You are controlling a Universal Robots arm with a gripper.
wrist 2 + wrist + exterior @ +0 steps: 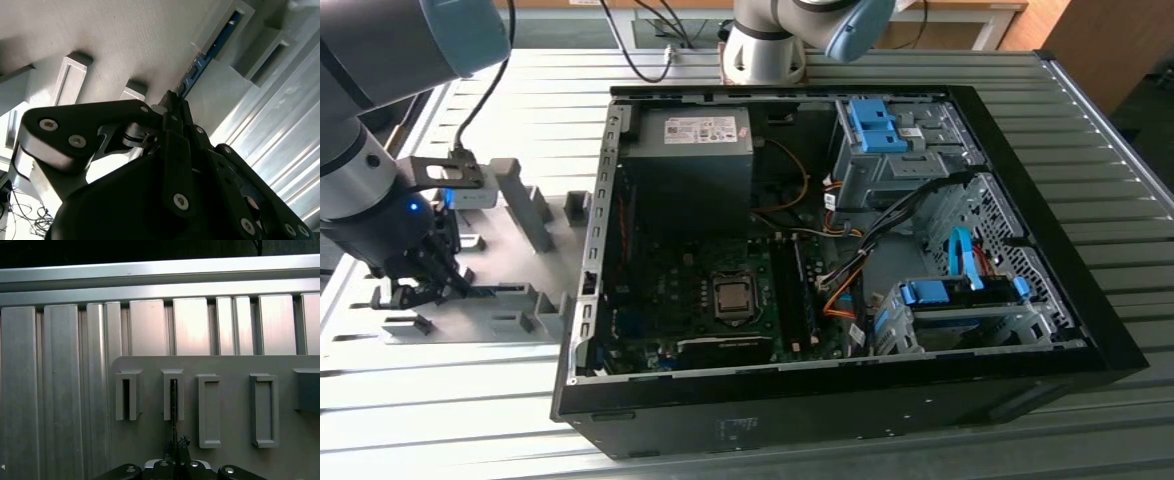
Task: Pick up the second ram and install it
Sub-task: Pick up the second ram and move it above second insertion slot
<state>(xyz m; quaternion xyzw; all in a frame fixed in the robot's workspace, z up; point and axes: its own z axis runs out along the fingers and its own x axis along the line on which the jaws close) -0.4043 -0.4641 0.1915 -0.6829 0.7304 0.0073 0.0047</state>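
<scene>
The second ram [210, 50] is a thin blue-green stick standing on edge in a slot of a grey fixture block [235, 15]. In the first wrist view the second ram [173, 402] shows edge-on as a dark line running from its slot to my gripper [176, 452]. My gripper [174, 100] is shut on the stick's near end, with the far end still in the slot. In the exterior view my gripper [416, 290] is low over the grey fixture plate [487, 275], on that view's left beside the open computer case [1107, 330]. The dark memory slots [790, 290] lie beside the processor socket [732, 298].
Several raised grey fixture blocks [264, 410] stand in a row on the plate. The ribbed metal table [1067, 100] surrounds everything. Inside the case are a power supply [694, 135], blue drive-bay clips [874, 125] and loose orange and blue cables [847, 285].
</scene>
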